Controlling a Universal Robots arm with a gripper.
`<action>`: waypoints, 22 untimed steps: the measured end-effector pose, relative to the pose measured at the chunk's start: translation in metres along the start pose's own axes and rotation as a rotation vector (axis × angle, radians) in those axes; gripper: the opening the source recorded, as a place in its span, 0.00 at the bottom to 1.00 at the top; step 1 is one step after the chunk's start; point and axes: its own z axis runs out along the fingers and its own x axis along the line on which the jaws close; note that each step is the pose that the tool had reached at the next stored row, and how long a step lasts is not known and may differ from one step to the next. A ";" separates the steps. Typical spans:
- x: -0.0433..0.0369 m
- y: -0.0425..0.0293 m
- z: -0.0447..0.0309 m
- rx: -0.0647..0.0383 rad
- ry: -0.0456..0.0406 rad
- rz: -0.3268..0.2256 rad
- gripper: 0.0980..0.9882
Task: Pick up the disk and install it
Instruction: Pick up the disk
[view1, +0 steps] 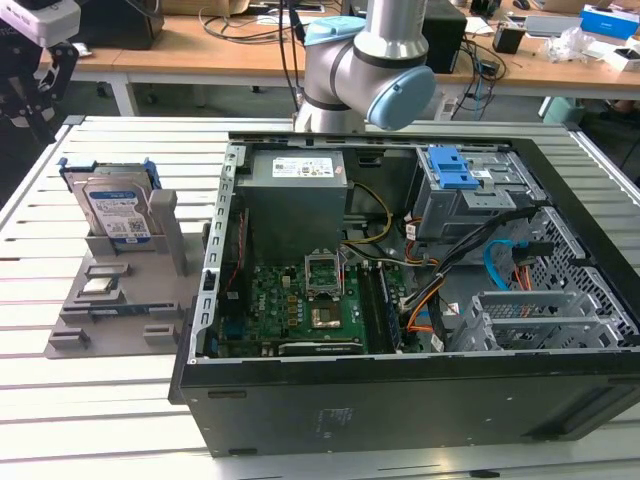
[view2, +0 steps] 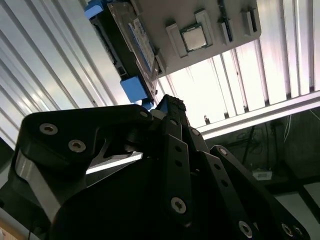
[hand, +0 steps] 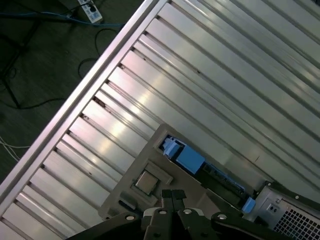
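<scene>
**Approach step: disk not yet in hand**

The job looks to be at its first step, the approach for the pick. The disk (view1: 118, 210) stands on edge in a grey holder (view1: 165, 240) on the bench (view1: 90, 420). It is at the exterior view's left, close beside the open PC case (view1: 400, 410).

In the first wrist view the gripper (hand: 173, 195) hangs over the holder. Its fingers (hand: 167, 195) are together w/ nothing btwn them, and there is no contact w/ the disk.

Judgement: a pick calls for the fingers to be spread, lined up across the disk's top edge and brought down square, since the holder's upright stands close at one side.

Nearby, a CPU chip (view1: 97, 287) lies flat in the holder just in front of the disk, close enough to get bumped. Inside the case, a drive cage w/ a blue latch (view1: 450, 165) sits near the grey power supply (view1: 295, 195). Orange and blue cables (view1: 497, 268) loop below the cage and could snag anything brought in there.
</scene>
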 end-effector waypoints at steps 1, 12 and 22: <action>0.0000 0.0000 0.0000 0.000 0.0006 -0.013 0.01; 0.0000 0.0000 0.0000 -0.001 0.0058 -0.122 0.01; 0.0000 0.0000 0.0000 -0.003 0.0098 -0.217 0.01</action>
